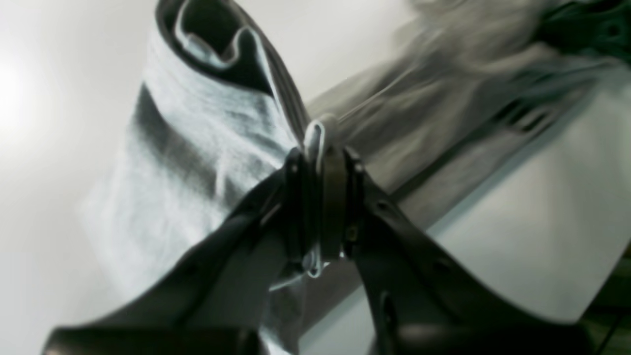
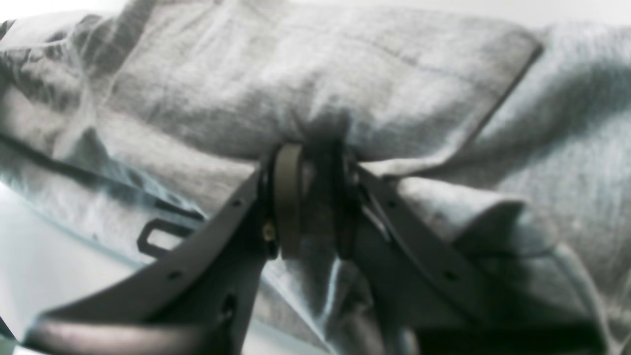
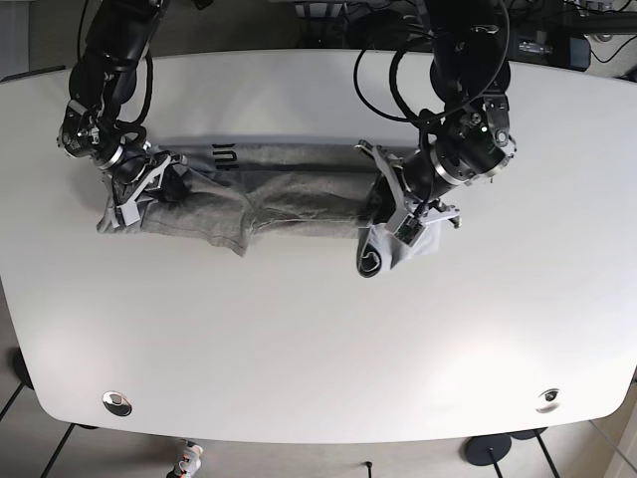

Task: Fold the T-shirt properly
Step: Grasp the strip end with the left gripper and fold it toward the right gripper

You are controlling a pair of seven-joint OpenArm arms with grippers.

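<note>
1. Overhead, we see a grey T-shirt [image 3: 269, 194] stretched in a long band across the white surface [image 3: 318, 339].
2. Our left claw [image 1: 323, 148] pinches its one end.
3. Our right claw [image 2: 308, 162] grips the other end.

T-shirt [image 3: 289, 199]: grey heathered knit cloth, matt, soft. Bench [image 3: 318, 339]: smooth white, slight sheen. Fingers [image 1: 394, 222]: matt black plastic.
</note>
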